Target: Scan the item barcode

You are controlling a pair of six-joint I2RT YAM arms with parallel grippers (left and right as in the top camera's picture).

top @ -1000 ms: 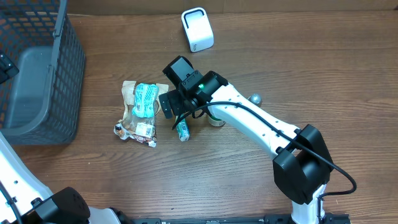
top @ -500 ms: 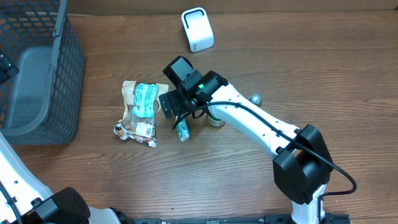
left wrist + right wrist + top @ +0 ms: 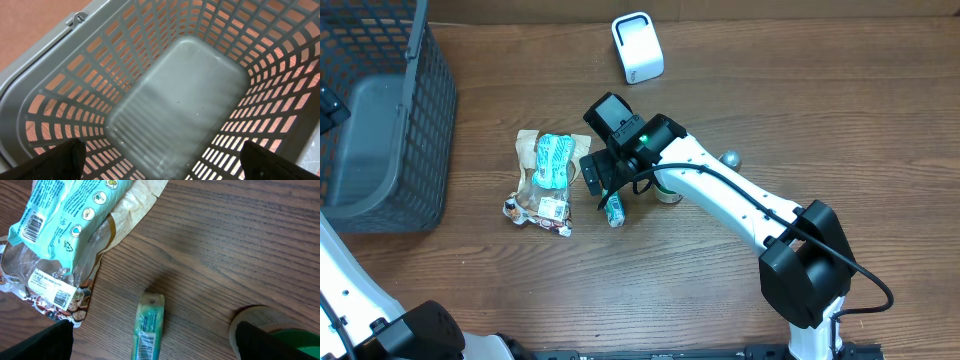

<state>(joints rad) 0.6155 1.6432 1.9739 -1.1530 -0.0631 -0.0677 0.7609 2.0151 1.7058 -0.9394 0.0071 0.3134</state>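
One basket, overhead: the dark mesh basket (image 3: 432,110) stood at the table's left edge, and we saw only its grey floor inside.
Scanner, overhead: the white scanner (image 3: 637,47) sat near the far edge, well apart from the other things.
Item, overhead: the small green tube (image 3: 613,209) lay on the wood mid-table, just right of the snack packets (image 3: 546,178) and near a green-topped round container (image 3: 668,193), whose contents we could not tell.
Right gripper, overhead: the right gripper (image 3: 599,184) hung over the tube.
Open room, overhead: bare table (image 3: 860,90) spread to the right and along the near edge.
Left wrist: the left gripper (image 3: 165,167) was spread wide above the basket; slotted walls ringed the bare floor.
Right wrist: we saw the jaws spread wide, holding nothing. The tube lay below and between them, barcode up and untouched. The packets filled the upper left, and the container's rim showed at lower right.
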